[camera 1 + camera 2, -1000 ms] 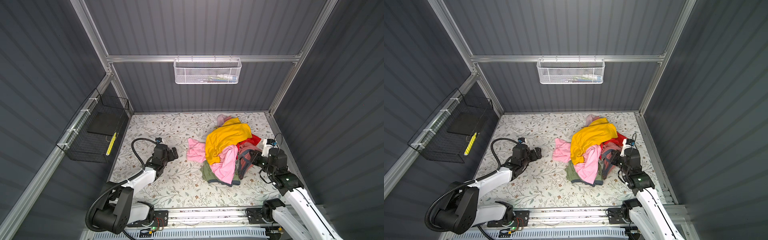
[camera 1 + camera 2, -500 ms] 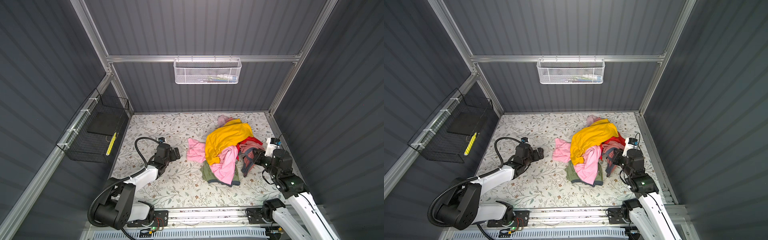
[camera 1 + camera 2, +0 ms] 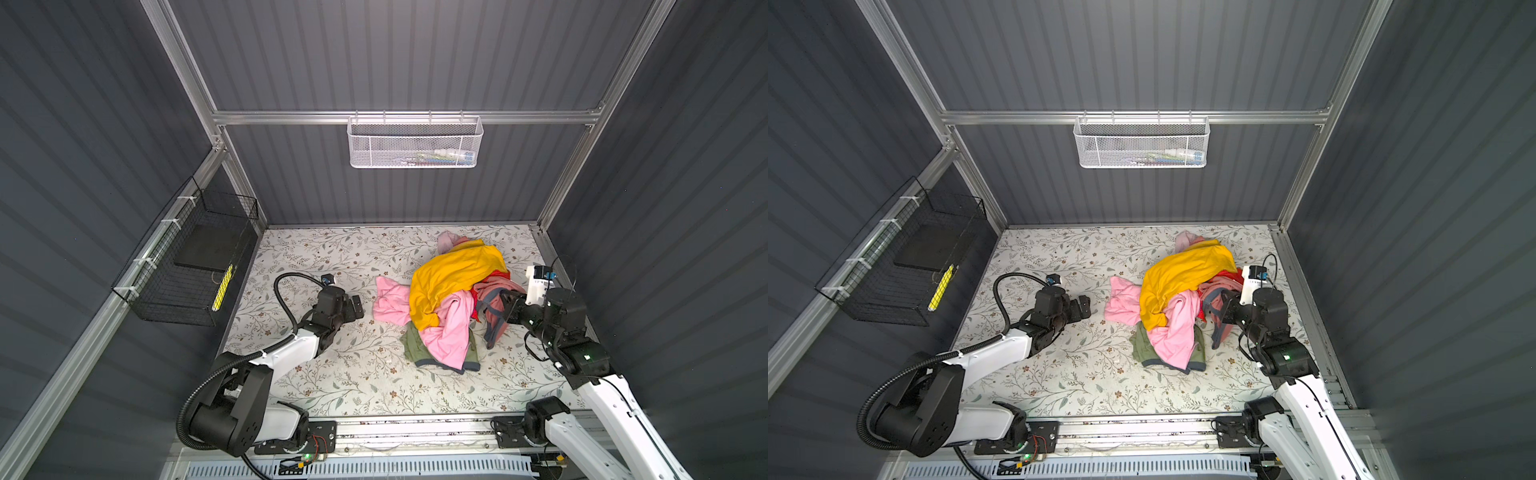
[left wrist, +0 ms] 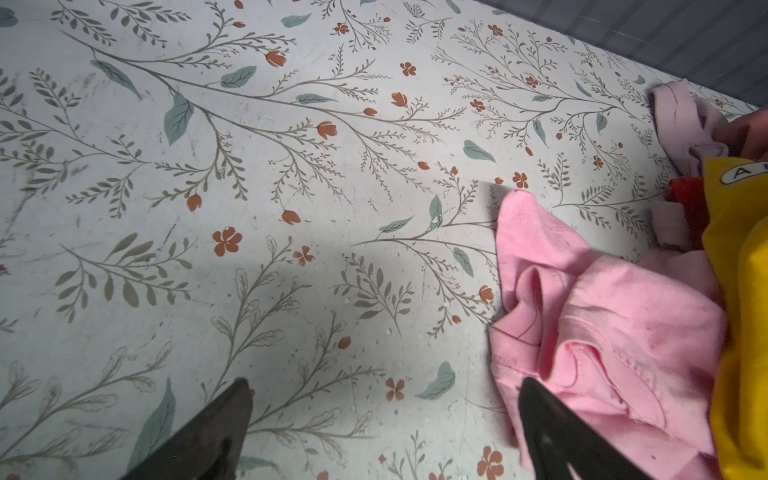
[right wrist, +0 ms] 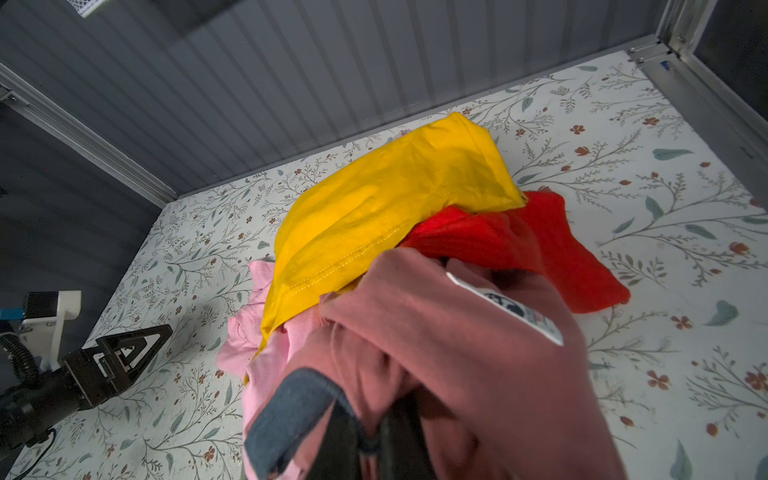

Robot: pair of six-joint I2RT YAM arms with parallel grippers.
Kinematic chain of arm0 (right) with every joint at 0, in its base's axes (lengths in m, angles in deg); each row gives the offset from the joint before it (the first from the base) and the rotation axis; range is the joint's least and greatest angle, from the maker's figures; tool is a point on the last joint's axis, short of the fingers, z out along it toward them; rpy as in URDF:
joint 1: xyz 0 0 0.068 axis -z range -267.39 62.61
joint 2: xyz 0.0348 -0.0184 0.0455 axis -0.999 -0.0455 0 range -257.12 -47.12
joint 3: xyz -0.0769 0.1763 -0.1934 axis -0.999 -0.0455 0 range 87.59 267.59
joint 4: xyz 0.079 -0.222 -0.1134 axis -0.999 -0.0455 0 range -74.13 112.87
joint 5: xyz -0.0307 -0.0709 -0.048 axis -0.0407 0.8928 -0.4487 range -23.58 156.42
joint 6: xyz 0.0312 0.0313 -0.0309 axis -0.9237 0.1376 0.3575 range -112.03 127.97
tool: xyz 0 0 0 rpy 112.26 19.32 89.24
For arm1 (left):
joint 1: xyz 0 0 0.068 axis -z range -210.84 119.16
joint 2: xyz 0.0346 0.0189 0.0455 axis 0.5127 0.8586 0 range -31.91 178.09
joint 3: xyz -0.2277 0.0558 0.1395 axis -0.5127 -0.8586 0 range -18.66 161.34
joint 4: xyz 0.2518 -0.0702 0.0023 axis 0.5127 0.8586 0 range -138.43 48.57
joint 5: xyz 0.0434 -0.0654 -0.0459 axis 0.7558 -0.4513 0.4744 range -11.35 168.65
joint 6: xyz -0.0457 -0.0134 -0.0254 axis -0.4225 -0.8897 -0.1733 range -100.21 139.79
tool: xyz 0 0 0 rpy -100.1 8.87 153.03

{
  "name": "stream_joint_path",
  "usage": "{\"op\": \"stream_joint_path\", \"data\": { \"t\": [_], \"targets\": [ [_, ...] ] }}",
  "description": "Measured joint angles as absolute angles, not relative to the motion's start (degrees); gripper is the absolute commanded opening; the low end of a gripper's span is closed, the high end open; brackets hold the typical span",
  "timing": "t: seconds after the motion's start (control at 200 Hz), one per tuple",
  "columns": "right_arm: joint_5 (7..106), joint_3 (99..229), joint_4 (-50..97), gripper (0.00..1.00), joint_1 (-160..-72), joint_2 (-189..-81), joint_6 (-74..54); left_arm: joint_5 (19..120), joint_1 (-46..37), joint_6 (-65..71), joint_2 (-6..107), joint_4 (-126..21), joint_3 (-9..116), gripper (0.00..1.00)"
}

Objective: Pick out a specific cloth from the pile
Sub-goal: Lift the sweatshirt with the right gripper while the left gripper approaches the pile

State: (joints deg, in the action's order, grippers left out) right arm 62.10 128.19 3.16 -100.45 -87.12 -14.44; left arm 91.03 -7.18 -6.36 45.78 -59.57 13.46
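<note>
Right end effector [image 3: 506, 306] clamped on salmon cloth [image 5: 457, 353] at pile [image 3: 453, 274] edge. Left end effector [image 3: 358, 306] fully spread, empty, near pile.

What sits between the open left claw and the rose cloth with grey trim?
In both top views, the bright pink garment and the mustard yellow garment lie between the left gripper and the cloth.

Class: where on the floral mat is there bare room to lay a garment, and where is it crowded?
Bare: the mat strip between pile and front rail; the far-left stretch between back wall and left gripper. Crowded: the right edge, where the right gripper grips the cloth.
</note>
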Motion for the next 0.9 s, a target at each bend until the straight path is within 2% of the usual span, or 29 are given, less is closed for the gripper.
{"op": "stream_joint_path", "data": {
  "t": [0.901],
  "targets": [
    [60.1,143.3,2.9,0.00,-102.1,-96.6,-9.9,91.1,1.2,-5.1,54.1,-59.1,19.2,1.00]
  ]
}}
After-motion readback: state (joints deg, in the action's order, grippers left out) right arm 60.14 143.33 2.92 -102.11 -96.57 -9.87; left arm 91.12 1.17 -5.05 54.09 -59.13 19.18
